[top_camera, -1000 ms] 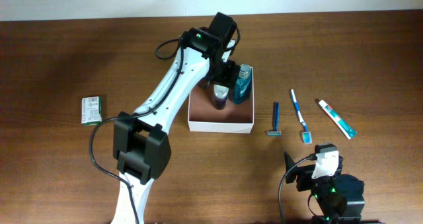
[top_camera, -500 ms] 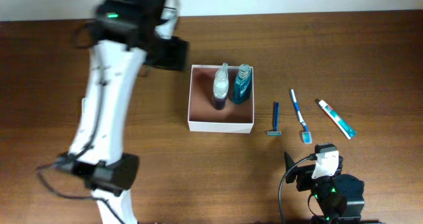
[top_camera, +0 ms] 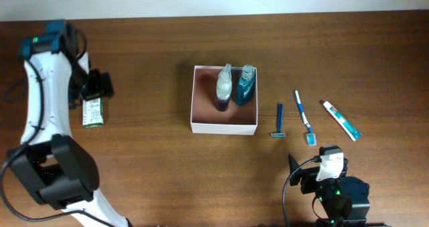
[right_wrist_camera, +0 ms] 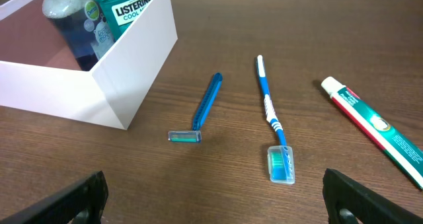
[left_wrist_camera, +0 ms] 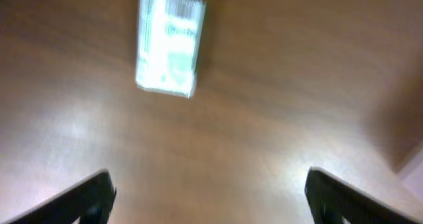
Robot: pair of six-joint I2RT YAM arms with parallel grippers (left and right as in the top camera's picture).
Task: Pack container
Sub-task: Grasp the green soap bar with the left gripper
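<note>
Wooden table (top_camera: 167,180), container (top_camera: 224,128) holding two bottles (top_camera: 224,86)

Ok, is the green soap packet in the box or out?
Out. The soap packet lies on the table, well left of the container, which holds only two bottles.

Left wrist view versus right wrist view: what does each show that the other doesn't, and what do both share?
Left wrist only: the soap packet, lying flat on the wood beyond the left gripper. Right wrist only: a corner of the container with the Listerine bottle and a clear bottle in it, and the razor, toothbrush and toothpaste tube lying beside it, beyond the right gripper. Both: the brown table, and an open gripper holding nothing.
</note>
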